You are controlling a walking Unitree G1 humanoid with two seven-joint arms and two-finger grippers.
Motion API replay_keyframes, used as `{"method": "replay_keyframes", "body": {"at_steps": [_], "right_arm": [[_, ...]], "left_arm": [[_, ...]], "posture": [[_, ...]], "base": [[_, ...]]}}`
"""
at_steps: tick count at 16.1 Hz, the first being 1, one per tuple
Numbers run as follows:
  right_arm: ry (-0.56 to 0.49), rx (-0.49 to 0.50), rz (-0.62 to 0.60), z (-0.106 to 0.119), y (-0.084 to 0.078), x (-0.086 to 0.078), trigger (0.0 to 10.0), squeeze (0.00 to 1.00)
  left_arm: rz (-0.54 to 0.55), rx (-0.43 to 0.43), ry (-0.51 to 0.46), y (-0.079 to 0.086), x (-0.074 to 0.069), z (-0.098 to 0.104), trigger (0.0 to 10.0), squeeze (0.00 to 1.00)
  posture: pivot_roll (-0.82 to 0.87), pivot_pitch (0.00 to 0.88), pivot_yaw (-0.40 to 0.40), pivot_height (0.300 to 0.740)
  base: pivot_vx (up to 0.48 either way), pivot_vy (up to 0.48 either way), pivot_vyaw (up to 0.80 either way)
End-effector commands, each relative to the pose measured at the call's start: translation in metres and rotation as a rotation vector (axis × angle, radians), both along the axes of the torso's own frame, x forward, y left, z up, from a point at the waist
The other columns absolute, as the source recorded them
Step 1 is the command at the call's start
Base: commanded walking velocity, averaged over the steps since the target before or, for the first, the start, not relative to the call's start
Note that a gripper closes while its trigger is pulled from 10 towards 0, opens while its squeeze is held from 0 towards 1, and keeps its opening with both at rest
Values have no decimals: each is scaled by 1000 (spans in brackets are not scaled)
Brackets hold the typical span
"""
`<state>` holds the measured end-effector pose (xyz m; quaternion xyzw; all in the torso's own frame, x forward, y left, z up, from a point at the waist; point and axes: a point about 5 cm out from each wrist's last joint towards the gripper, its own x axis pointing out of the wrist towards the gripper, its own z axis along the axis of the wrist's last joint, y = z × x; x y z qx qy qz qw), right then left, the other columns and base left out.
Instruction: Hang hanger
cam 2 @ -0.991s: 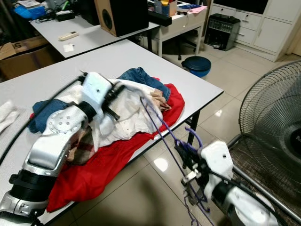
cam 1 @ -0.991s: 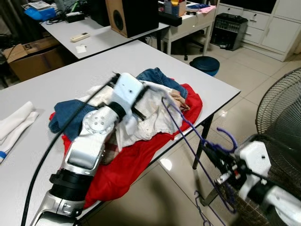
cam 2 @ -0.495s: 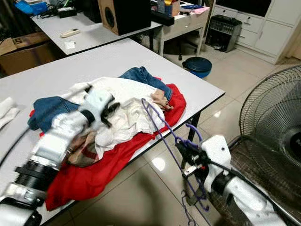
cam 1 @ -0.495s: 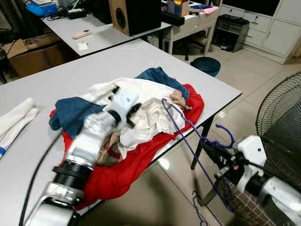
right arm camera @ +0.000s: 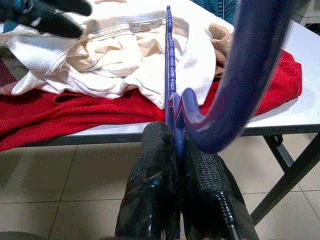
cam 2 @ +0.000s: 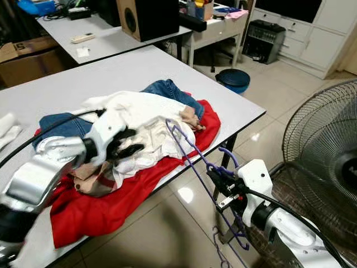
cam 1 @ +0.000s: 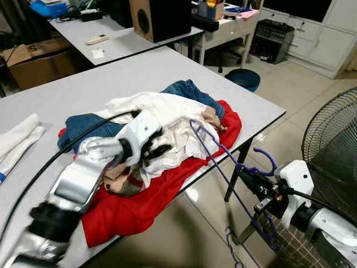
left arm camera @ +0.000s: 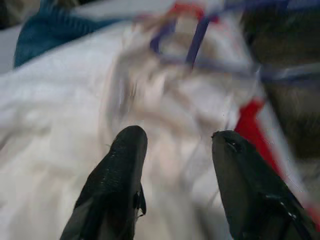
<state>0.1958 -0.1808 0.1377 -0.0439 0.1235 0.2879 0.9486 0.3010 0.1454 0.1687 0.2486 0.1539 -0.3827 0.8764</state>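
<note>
A purple hanger (cam 1: 215,146) juts up from beyond the table's near right edge, its tip over the clothes pile. My right gripper (cam 1: 245,176) is shut on its neck just below the hook, and the right wrist view shows the fingers (right arm camera: 150,165) clamped on the purple hanger's wire (right arm camera: 169,60). My left gripper (cam 1: 159,151) is open, low over the white shirt (cam 1: 167,117) on top of the pile. In the left wrist view both fingers (left arm camera: 122,165) stand apart above the white shirt's cloth (left arm camera: 60,100), with nothing between them.
The pile lies on a grey table (cam 1: 111,78): a red cloth (cam 1: 167,178) beneath, jeans (cam 1: 83,128) at the left. A folded white cloth (cam 1: 19,139) sits at far left. A standing fan (cam 1: 334,145) is close on the right, a blue stool (cam 1: 242,77) beyond the table.
My left arm has swung down and its gripper has dropped onto the white shirt. The right gripper has kept the hanger in about the same place.
</note>
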Motion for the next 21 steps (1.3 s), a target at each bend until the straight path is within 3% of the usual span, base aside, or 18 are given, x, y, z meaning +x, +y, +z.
{"method": "replay_keyframes", "body": {"at_steps": [1,3,5,8,11,16,18,19,20,21], "right_arm": [[-1,10,7,1,0,0,10000,0],[3,14,8,0,2,-2,10000,0],[6,18,8,-1,2,-3,10000,0],[10,22,11,-3,3,-2,10000,0],[10,22,25,-3,7,-1,10000,0],[9,19,24,-4,7,-2,10000,0],[7,19,25,-4,8,-2,10000,0],[6,18,26,-4,9,-2,10000,0],[5,18,27,-4,9,-2,10000,0],[5,18,27,-4,9,-2,10000,0]], "left_arm": [[5,38,-7,2,-4,3,10000,1000],[5,64,46,8,-16,6,10000,1000],[22,-44,122,7,-27,16,10000,1000],[49,-118,191,4,-34,17,10000,1000],[97,-4,150,-4,-35,2,10000,1000],[190,-54,185,-21,-35,-7,10000,1000],[230,-27,183,-19,-33,-13,10000,1000],[248,-16,178,-19,-32,-15,10000,902],[266,-9,169,-18,-31,-15,10000,902],[286,-6,151,-18,-29,-14,3922,239]], "posture": [[-58,13,44,740],[-52,15,47,740],[-43,15,46,740],[-36,15,44,740],[-37,13,44,740],[-39,11,50,740],[-41,10,52,740],[-41,10,54,740],[-42,9,54,740],[-43,10,55,740]], "base": [[0,0,0],[0,0,0],[0,0,0],[0,0,0],[0,0,0],[0,0,0],[0,0,0],[0,0,0],[0,0,0],[0,0,0]]}}
